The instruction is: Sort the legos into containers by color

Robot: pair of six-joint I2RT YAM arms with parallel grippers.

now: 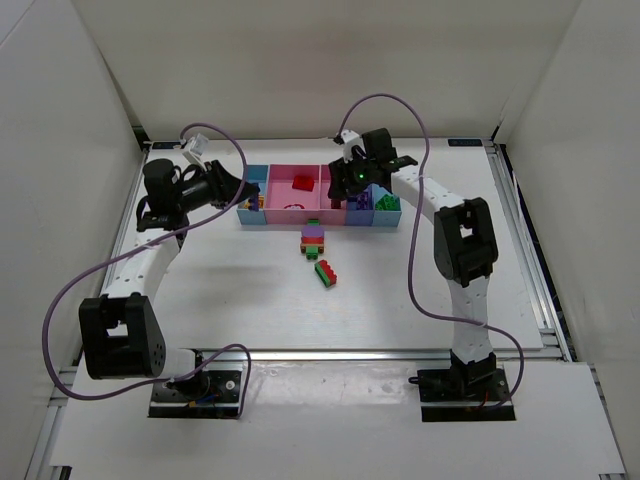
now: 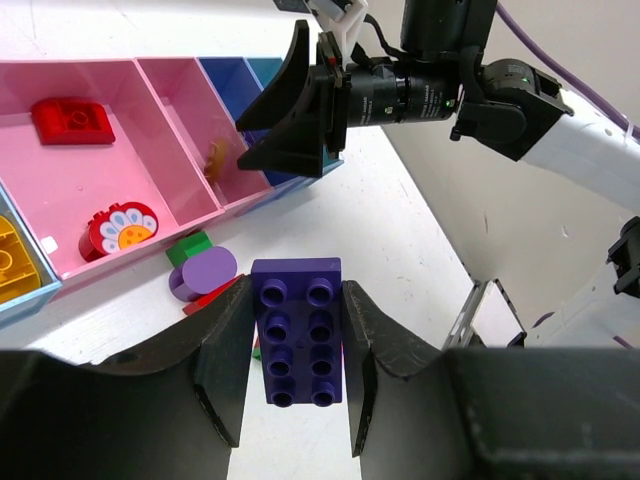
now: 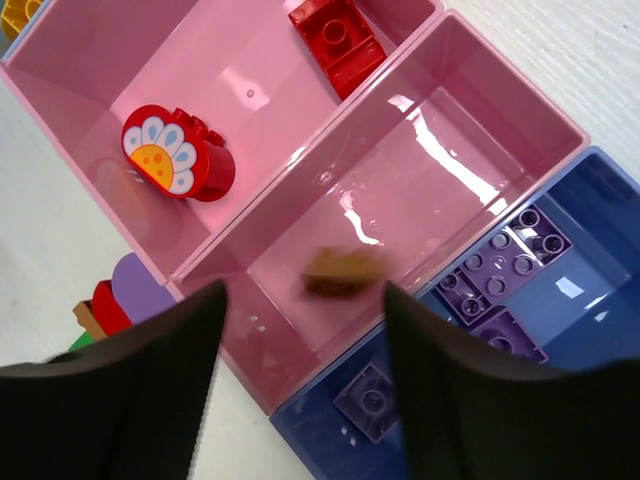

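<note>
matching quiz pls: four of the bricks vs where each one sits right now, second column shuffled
Things
1. dark purple brick
2. red flower brick
3. blurred orange piece
4. lilac bricks

Places
a. dark blue compartment
b. emptier pink compartment, beside the dark blue one
c. clamped between the left jaws
d. other pink compartment, shared with a plain red brick

Pairs: 1-c, 2-d, 3-b, 4-a
</note>
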